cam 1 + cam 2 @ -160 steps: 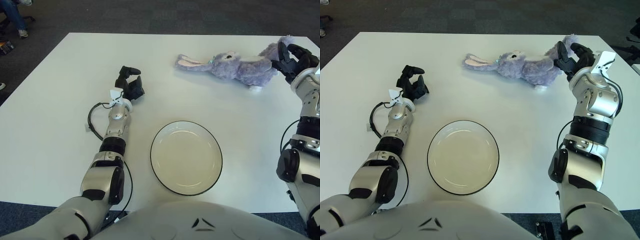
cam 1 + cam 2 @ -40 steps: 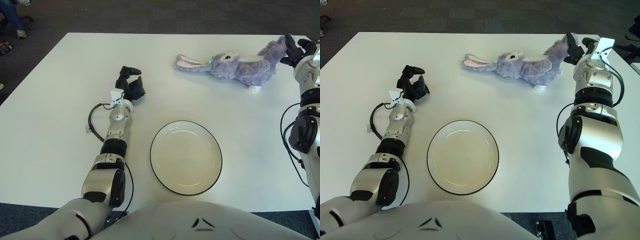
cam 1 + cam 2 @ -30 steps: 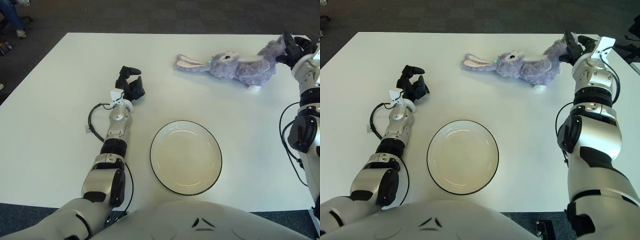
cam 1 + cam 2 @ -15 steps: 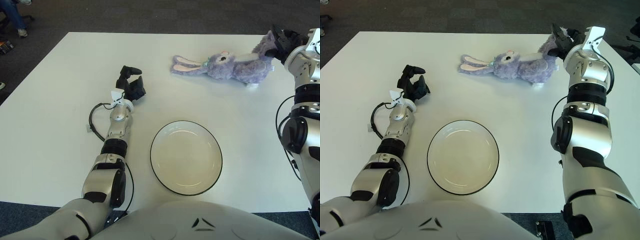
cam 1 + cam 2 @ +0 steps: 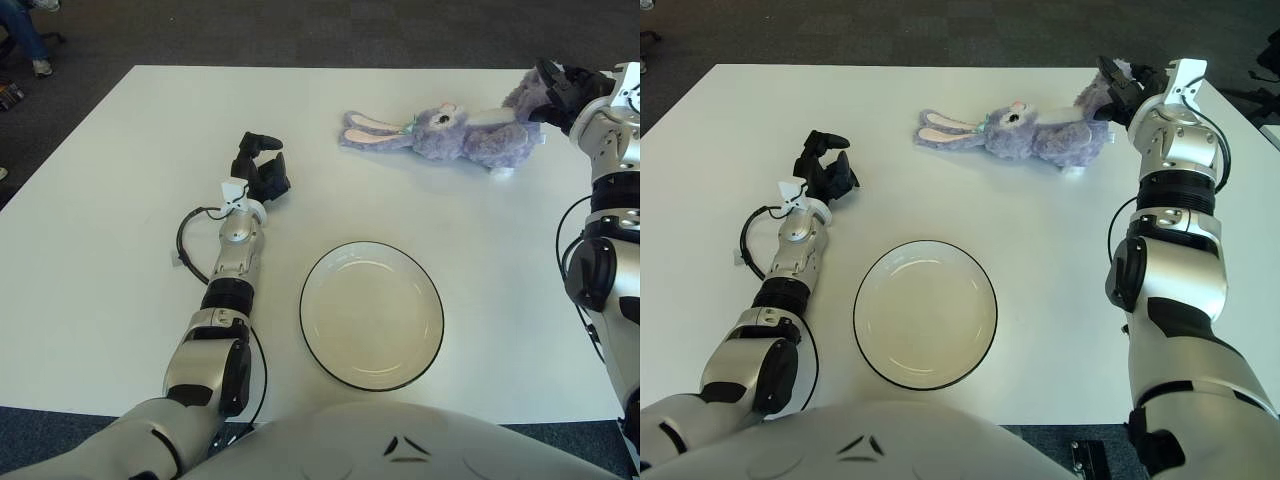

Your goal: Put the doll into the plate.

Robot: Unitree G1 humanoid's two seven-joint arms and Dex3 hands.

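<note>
A purple plush rabbit doll (image 5: 455, 133) lies on its side at the far right of the white table, ears pointing left. My right hand (image 5: 1124, 88) is at the doll's rear end, its dark fingers closed on the doll's leg (image 5: 524, 98). A white plate (image 5: 372, 313) with a dark rim sits near the table's front, well short of the doll and holding nothing. My left hand (image 5: 259, 165) shows at the left of the plate, fingers curled and holding nothing.
The white table (image 5: 120, 180) has dark carpet beyond its far edge. A thin black cable (image 5: 186, 235) loops beside my left forearm. A person's legs and shoes (image 5: 28, 40) show at the far left corner.
My right hand has closed on the doll's leg and dragged the doll a little to the left and away. The left arm and plate have not moved.
</note>
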